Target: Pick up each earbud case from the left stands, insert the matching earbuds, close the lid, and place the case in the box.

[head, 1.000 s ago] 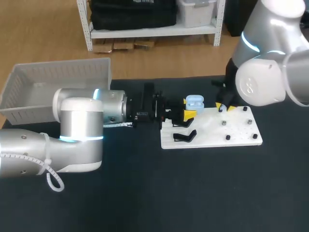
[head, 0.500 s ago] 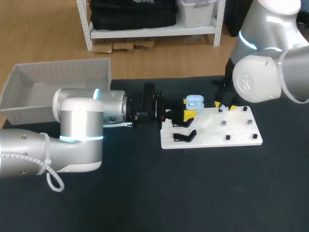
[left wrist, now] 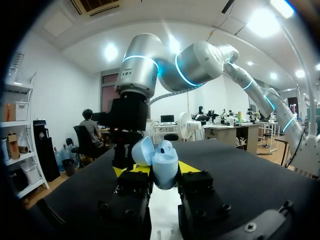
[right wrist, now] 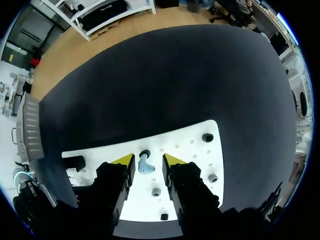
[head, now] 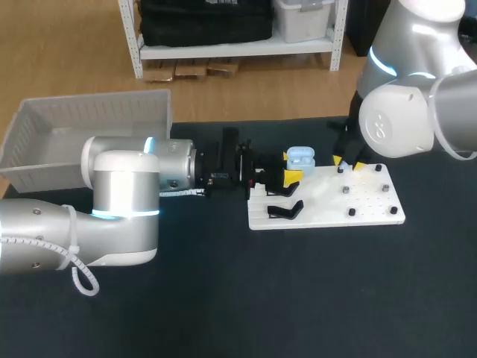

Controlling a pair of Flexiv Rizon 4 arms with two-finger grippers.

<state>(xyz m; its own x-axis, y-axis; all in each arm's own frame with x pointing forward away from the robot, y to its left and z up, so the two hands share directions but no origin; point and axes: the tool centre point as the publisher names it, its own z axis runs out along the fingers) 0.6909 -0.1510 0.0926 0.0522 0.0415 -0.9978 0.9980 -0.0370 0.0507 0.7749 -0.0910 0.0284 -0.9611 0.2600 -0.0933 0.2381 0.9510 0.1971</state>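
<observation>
the white board (head: 328, 203) lies right of middle on the dark surface (head: 298, 298), its long side running left to right and its far edge near the surface's far edge. a broad stretch of dark surface runs along the near side of the board, and a narrower strip lies to its right. the pale slatted box (head: 89, 112) sits at the far left, well apart from the board, with my left arm (head: 119, 194) lying between them.

my left pincer (left wrist: 159, 167) hangs over the board's left end, pinching the earbud case (head: 300, 156) from two sides. the case is light blue, rounded and glossy, and its lid stands open. from the left wrist, my right arm (left wrist: 140, 95) rises just ahead of it.

my right pincer (right wrist: 148, 159) is over the board's far edge, right of the case, with its yellow tips spread. between them, touching neither, sits one light blue earbud (right wrist: 144, 165) on the board.

counted: one case, two earbuds, one box, one board. one black stand (head: 284, 210) shows plainly at the board's near left corner; whether another sits under my left pincer i cannot tell. five small dark pegs (head: 352, 212) stand on the board's right half, clear of my right pincer.
</observation>
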